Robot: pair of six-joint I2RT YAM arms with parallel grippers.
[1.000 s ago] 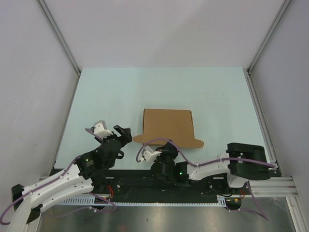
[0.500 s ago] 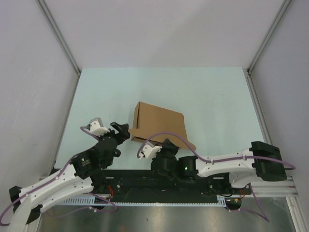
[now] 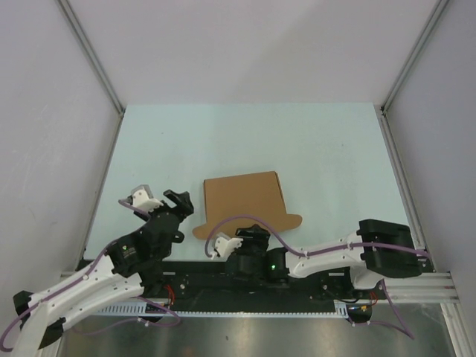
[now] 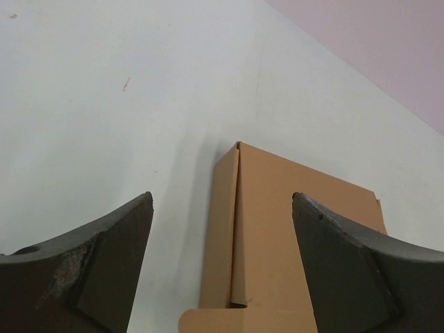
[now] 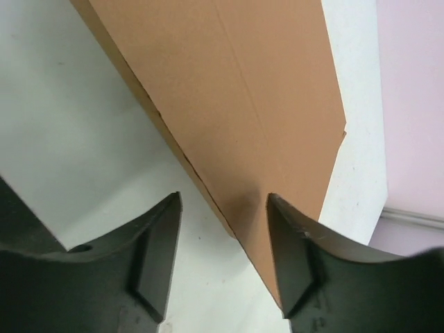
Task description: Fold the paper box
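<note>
The paper box (image 3: 245, 201) lies flat on the table (image 3: 335, 149), close to the near edge and a little left of its middle, with its wider, round-cornered flap toward the arms. The left gripper (image 3: 162, 202) hangs just beside the box's left edge, apart from it, jaws spread wide. In its wrist view the box (image 4: 291, 236) sits ahead of the two dark fingers (image 4: 104, 270), reaching into the gap between them but touching neither. The right gripper (image 3: 239, 238) is at the near flap, jaws apart. In the right wrist view the edge of the cardboard (image 5: 250, 104) runs down into the gap between the fingers (image 5: 156, 263), unclamped; whether it brushes the right-hand finger cannot be told.
</note>
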